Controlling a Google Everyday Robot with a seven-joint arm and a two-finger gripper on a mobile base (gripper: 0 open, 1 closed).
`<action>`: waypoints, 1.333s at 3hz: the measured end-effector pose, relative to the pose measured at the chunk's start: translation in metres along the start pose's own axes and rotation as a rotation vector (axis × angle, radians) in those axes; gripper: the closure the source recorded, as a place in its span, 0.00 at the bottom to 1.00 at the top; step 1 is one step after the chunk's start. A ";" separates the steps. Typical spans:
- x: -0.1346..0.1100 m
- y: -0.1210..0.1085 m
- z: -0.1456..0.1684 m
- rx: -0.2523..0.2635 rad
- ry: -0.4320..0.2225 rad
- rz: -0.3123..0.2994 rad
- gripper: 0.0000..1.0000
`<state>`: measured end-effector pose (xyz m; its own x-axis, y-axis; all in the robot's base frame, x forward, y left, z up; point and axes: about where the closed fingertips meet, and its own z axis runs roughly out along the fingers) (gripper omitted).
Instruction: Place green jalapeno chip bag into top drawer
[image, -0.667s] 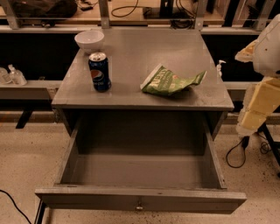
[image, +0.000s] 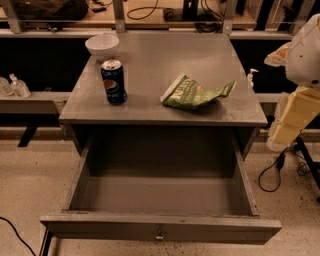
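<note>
While the wide, shallow grey wooden top drawer (image: 160, 227) stands pulled far out from under the tabletop, its small metal knob (image: 159, 235) centred on the front panel, the crumpled green foil jalapeno chip bag (image: 195, 92) lies flat on the square grey wooden table (image: 150, 65) above it. The bag sits on the right half of the top, near the front edge, with 1 twisted corner pointing toward the right rim. It is not in the drawer.

On the left half stands 1 upright blue soda can (image: 114, 82), well apart from the bag, and behind the can, near the back left corner, sits 1 round white ceramic bowl (image: 102, 46).

The robot's cream-and-white arm (image: 302, 55) hangs at the far right, off the side of the table. Its gripper (image: 280, 137) points down beside the table's right edge, higher than the tabletop and well apart from the bag, touching nothing that I can see. It is released, not clenched.

A black cable (image: 272, 175) loops across the speckled floor below it.
</note>
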<state>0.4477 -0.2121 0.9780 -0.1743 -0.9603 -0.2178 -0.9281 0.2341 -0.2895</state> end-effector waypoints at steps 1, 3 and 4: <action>-0.012 -0.029 0.014 0.087 -0.034 -0.094 0.00; -0.051 -0.078 0.073 0.203 -0.207 -0.171 0.00; -0.067 -0.087 0.107 0.204 -0.240 -0.185 0.00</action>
<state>0.5749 -0.1520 0.9182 0.0949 -0.9321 -0.3495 -0.8477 0.1084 -0.5193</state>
